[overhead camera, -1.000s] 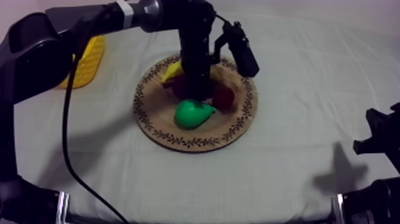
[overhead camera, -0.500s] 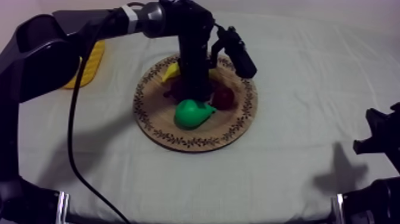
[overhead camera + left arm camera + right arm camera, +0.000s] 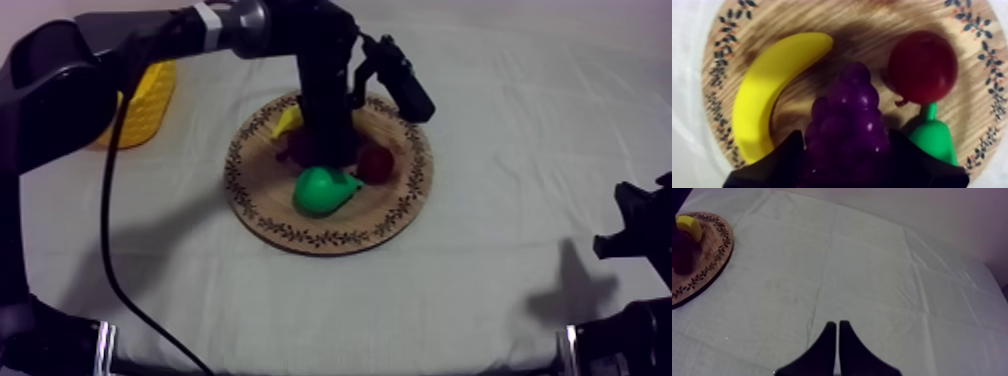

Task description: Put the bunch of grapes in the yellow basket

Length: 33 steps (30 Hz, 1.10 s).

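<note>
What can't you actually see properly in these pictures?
Left wrist view: the left gripper covers the base of the bunch of grapes and part of the pear.
Top view: the left arm hides most of the grapes, part of the banana and yellow basket.
Right wrist view: the edge cuts the wooden board.

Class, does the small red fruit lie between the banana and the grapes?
No, the bunch of grapes lies between banana and small red fruit.
</note>
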Available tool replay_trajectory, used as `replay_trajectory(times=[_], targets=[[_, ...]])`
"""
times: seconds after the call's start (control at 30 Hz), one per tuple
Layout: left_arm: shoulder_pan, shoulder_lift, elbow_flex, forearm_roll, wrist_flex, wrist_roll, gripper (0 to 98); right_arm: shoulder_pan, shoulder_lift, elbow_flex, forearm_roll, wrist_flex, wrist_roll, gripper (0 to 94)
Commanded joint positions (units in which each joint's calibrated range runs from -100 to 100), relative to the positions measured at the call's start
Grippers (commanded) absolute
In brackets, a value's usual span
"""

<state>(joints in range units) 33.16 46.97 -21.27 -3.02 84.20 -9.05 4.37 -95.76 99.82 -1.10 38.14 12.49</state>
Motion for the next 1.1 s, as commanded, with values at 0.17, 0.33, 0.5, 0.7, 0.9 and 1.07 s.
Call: replay_trajectory(times=[0.17, 0.33, 0.5, 0.7, 0.9, 1.07], targets=[[-0.4, -8.3, 0.5, 0.13, 1.9, 0.4, 34.8, 0.0, 0.0, 0.0, 0.0, 0.0, 0.0, 0.3], [-0.6, -13.8, -1.8, 0.19, 4.8, 0.7, 35.3, 0.0, 0.0, 0.0, 0.0, 0.0, 0.0, 0.3], [-0.7, -17.9, -4.8, -0.05, 8.1, 1.0, 35.8, 0.0, 0.0, 0.0, 0.0, 0.0, 0.0, 0.3], [-1.8, -20.8, -5.6, -0.19, 9.1, 1.5, 36.4, 0.0, 0.0, 0.0, 0.0, 0.0, 0.0, 0.3], [-5.3, -21.8, -4.7, 0.17, 9.2, 2.3, 37.1, 0.0, 0.0, 0.0, 0.0, 0.0, 0.0, 0.3], [-9.3, -22.2, -3.1, 1.08, 9.1, 2.8, 36.9, 0.0, 0.0, 0.0, 0.0, 0.0, 0.0, 0.3]])
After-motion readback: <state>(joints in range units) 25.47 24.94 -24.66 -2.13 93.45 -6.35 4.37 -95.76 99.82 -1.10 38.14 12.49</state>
